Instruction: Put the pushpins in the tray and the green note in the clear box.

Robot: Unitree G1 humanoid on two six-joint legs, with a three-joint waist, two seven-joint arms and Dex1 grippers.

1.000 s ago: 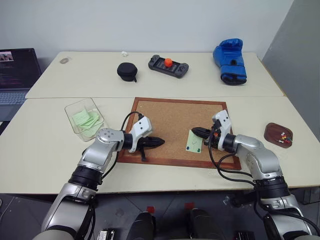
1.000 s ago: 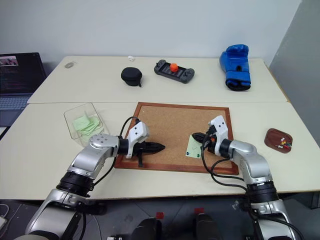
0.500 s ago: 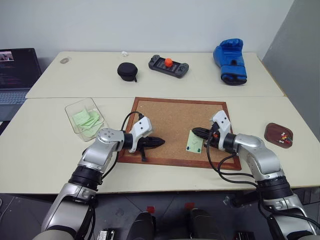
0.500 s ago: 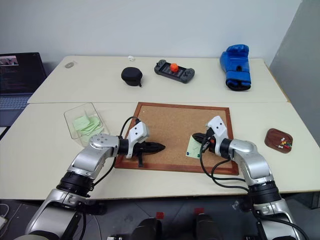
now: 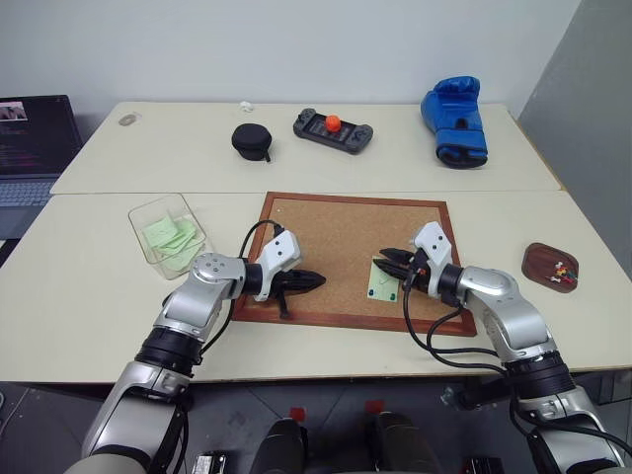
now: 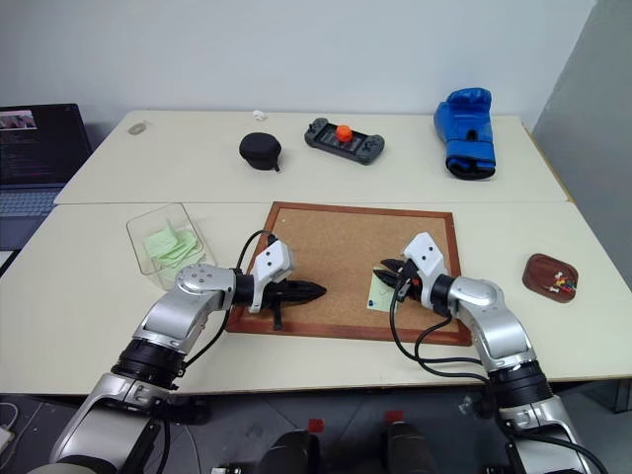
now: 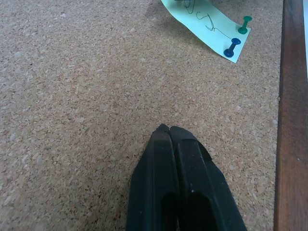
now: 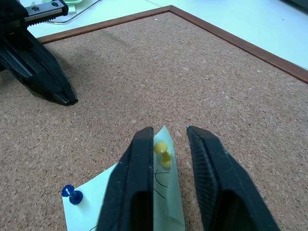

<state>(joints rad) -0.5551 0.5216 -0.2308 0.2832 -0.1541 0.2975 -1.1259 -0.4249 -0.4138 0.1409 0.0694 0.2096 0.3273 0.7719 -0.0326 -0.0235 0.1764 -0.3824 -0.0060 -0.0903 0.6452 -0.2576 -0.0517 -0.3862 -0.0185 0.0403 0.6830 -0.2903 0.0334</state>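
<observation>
While my right gripper (image 8: pixel 166 144) sits with its two black fingers narrowly parted around the small yellow plastic-headed pushpin (image 8: pixel 161 153) at the far corner of the pale green paper note (image 5: pixel 383 279), I see the risks all gathered at that pin. The yellow head sits close against one finger rather than centred in the gap, so a closing squeeze could, I judge, tip it sideways or flick it out across the wood-framed cork board (image 5: pixel 336 237). The paper edge curls up between the fingers as well; pinching it along with the pin could tear or crease the note. A blue pushpin (image 7: pixel 231 47) and a green pushpin (image 7: pixel 244 23) hold the other end, so an upward tug on the paper would strain it there. My left gripper (image 7: pixel 168 131) rests pressed shut on the bare cork, well apart from the note, holding nothing. The small dark reddish-brown tray (image 5: pixel 550 267) lies off to the right with some pins in it, and the clear plastic box (image 5: pixel 168 235) stands to the left, holding green slips.
</observation>
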